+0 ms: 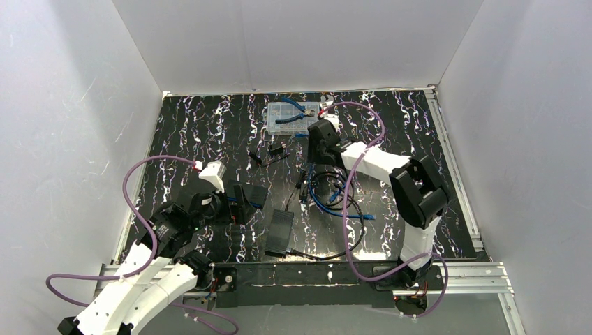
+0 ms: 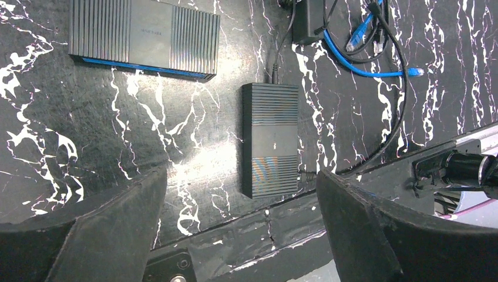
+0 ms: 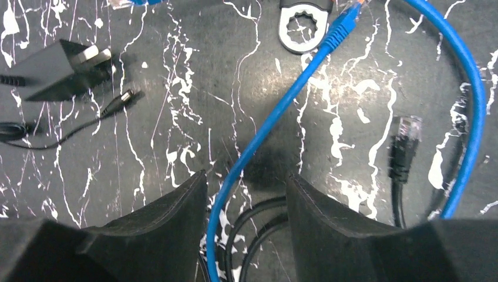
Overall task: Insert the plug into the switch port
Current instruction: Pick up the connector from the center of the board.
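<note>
The switch is a large flat ribbed black box with a blue edge, and its port does not show from above. A blue cable ends in a blue plug; beside it lies a black cable with a clear plug. My right gripper hovers open at mid-table, with the blue cable running between its fingers, untouched. Near the switch, my left gripper stands wide open and holds nothing.
A smaller black box with cables attached lies near the table's front edge. A wall adapter, its barrel plug and a wrench ring lie near the right gripper. A clear parts box stands at the back. Coiled cables fill mid-table.
</note>
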Motion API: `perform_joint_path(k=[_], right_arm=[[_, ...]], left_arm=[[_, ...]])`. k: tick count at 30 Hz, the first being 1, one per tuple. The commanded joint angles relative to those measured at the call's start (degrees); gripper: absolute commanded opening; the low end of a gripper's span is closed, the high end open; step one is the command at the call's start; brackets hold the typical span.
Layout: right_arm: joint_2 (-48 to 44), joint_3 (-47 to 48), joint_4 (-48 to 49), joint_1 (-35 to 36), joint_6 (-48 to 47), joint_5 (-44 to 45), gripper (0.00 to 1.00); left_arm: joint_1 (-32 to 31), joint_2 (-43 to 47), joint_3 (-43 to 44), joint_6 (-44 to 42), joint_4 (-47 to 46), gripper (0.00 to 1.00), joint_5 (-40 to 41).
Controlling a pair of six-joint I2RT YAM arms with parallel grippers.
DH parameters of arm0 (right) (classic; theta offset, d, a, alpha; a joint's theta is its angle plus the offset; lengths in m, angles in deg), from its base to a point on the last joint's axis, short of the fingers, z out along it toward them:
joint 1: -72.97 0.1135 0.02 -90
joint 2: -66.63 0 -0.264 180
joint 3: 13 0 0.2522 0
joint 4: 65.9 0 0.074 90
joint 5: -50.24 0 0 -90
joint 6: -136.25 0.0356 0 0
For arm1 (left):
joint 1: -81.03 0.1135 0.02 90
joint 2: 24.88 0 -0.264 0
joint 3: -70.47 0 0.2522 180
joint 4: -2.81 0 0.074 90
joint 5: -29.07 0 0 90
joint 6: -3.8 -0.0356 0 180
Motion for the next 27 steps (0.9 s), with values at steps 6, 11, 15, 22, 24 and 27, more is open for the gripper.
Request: perform_joint_path(k=[6, 11, 15, 22, 24, 27], right_arm=[[6.2, 6.1, 1.1, -2.0, 7.0, -0.3, 0.58], [7.7, 6.5, 1.2, -2.5, 8.4, -0.3, 0.48], [6.2, 4.2, 2.9, -2.6, 8.5, -0.4, 0.22], [0.1, -0.6, 5.7, -2.7, 7.8, 0.1, 0.01], [-2.5, -2.1, 6.2, -2.7, 7.6, 0.1, 0.01], [-7.8, -4.6, 7.3, -2.6, 7.3, -0.3, 0.01]], left_arm=[[-0.2, 0.0, -0.7, -0.9, -0.2, 0.98, 0.1], [-0.2, -0.2, -0.7, -0.9, -0.1, 0.98, 0.1], [-0.2, -0.3, -0.7, -0.8, 0.0, 0.98, 0.2], [-0.2, -0.7, -0.7, -0.7, 0.0, 0.98, 0.5], [-0.2, -0.7, -0.7, -0.7, 0.0, 0.98, 0.6], [-0.1, -0.9, -0.7, -0.6, 0.0, 0.98, 0.6]])
